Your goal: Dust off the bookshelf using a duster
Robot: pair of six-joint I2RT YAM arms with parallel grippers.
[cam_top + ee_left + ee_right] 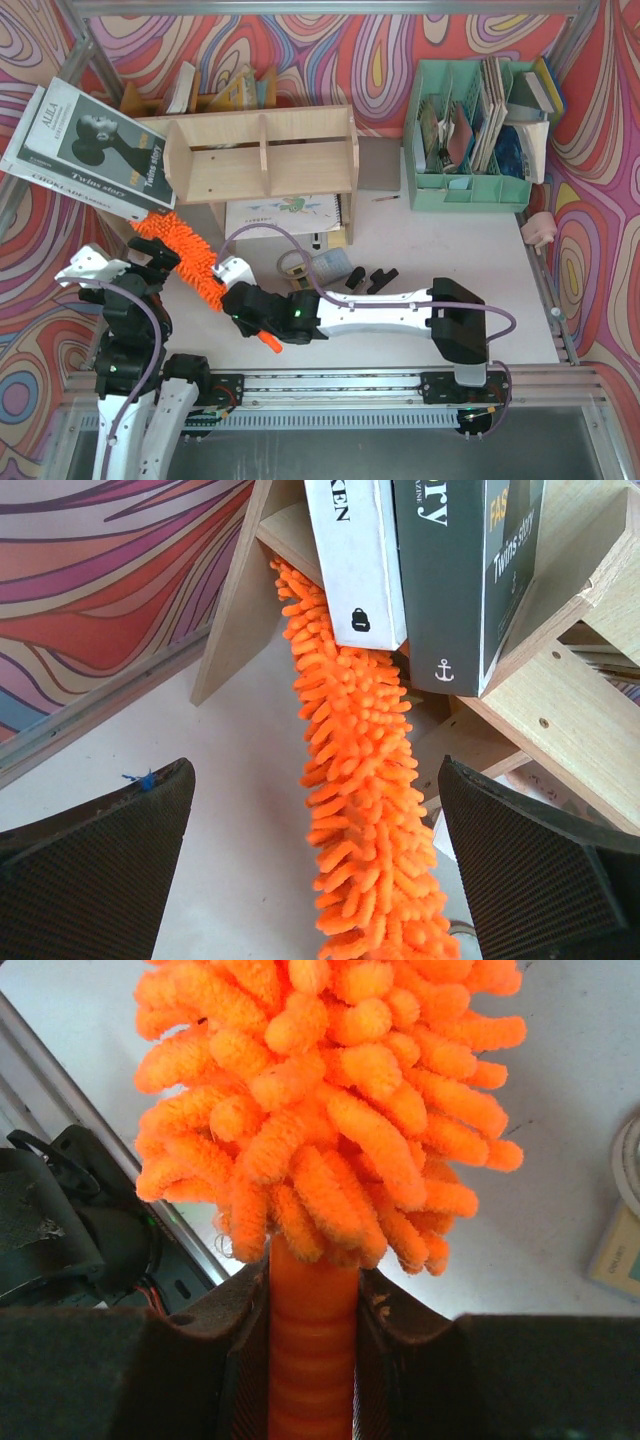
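While the right gripper (312, 1305) clamps the duster (320, 1110), the left gripper (315, 810) gapes.

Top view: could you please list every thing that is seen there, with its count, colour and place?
bookshelf: one, light wood, far centre-left.
duster: one, orange, running from the bookshelf's left end to the right pincer.
magazines: a few, grey and white, leaning at the bookshelf's left end.
notebook: one, white, under the bookshelf.
organiser: one, mint green, far right.
books: several, mixed colours, in the organiser.
small pieces: a few, black, centre.
pink thing: one, pink, right edge.
left pincer: one, black, open, beside the duster.
right pincer: one, black, shut on the duster.
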